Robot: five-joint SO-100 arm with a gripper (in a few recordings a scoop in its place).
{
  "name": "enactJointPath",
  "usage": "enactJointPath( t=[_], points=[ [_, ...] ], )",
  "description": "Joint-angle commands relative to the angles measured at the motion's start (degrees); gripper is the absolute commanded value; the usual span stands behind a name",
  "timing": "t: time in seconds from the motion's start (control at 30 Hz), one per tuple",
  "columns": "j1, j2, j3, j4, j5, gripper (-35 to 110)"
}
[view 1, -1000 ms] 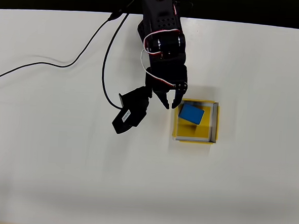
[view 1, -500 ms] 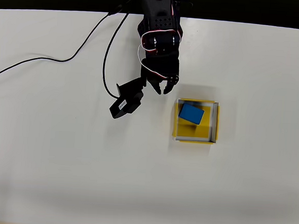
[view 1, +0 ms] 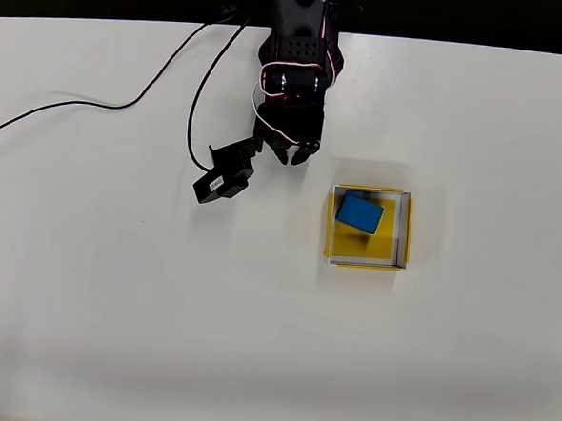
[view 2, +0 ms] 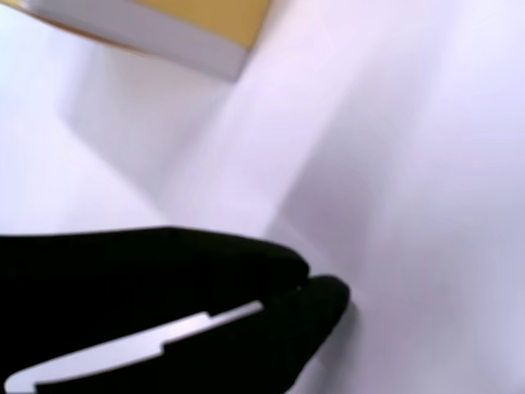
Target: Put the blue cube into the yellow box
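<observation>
White table (view 1: 113, 305), blue cube (view 1: 359, 213) in yellow box.

Closed pincer (view 2: 299, 287) near yellow box (view 2: 164, 25)

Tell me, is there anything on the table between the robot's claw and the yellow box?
No. In the overhead view, bare white table separates the gripper from the yellow box, which holds the blue cube.
</observation>
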Motion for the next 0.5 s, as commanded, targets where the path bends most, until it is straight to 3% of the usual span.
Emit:
enactJointPath(
  t=[0.0,0.47],
  points=[
    [0.97,1.49,1.49,1.23,-0.53,0],
    [5.63,2.02,1.49,1.76,-2.64,0]
  ],
)
